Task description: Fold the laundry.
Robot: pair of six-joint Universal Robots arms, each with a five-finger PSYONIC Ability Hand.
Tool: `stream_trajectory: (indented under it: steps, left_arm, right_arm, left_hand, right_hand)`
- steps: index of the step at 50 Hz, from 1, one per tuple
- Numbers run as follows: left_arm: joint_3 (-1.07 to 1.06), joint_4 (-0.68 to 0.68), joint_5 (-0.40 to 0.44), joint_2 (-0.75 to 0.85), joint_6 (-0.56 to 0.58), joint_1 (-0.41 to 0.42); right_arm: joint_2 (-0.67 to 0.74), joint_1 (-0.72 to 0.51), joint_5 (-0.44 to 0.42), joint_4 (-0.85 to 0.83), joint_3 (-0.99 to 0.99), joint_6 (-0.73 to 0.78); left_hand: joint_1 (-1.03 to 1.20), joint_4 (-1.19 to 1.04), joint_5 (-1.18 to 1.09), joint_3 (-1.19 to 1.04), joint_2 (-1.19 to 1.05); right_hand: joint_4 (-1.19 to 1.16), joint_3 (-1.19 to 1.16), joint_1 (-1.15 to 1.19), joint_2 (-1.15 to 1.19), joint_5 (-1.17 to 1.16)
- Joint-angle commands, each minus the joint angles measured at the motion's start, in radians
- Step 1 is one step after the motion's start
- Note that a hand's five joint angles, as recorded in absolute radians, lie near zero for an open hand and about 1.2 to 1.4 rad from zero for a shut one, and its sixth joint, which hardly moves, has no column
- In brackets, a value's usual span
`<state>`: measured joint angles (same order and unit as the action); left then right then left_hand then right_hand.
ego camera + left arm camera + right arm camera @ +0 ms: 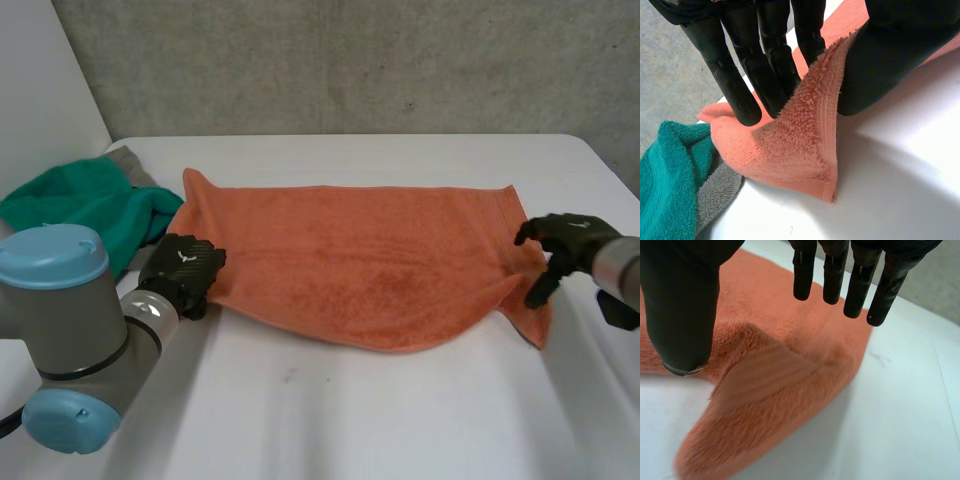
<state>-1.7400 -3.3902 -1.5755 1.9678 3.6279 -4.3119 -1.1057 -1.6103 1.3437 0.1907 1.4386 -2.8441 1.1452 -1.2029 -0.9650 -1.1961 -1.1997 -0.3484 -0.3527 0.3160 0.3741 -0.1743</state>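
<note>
Towel [370, 260] orange, L hand [182, 270] pinches corner, R hand [565, 238] slack over edge

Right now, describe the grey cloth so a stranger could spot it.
On the white table, look to the far corner on the robot's left, beside the spread orange towel. The grey cloth shows as a strip between it and the teal towel, the only dull, colourless fabric there.

Three cloths on one white table [400, 420]: one orange towel [370, 265] spread across the middle, one teal towel [90, 205] and one grey cloth [128, 160] bunched at far left. Two black robot hands: left hand [182, 268] at left, right hand [565, 240] at right.
</note>
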Motion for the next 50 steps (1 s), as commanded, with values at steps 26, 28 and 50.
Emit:
stream_trajectory:
  steps: [26, 28, 50]
  left_arm:
    - [-0.015, 0.000, 0.000, -0.012, 0.000, -0.003]
    - [-0.015, 0.000, 0.000, -0.012, 0.000, -0.003]
    - [-0.003, 0.000, 0.000, -0.001, -0.003, -0.014]
  right_arm:
    - [-0.056, 0.141, -0.113, -0.200, 0.281, -0.163]
    - [-0.039, 0.124, -0.112, -0.201, 0.272, -0.161]
    - [0.098, 0.032, -0.002, -0.203, 0.132, -0.144]
  left_hand:
    - [0.231, -0.173, -0.237, -0.180, -0.176]
    - [0.228, -0.170, -0.234, -0.177, -0.173]
    - [-0.549, 0.607, 0.543, 0.600, 0.604]
  right_hand:
    - [-0.227, -0.223, 0.259, 0.201, -0.226]
    - [-0.227, -0.223, 0.259, 0.201, -0.226]
    - [-1.048, -1.044, 1.080, 1.022, -1.047]
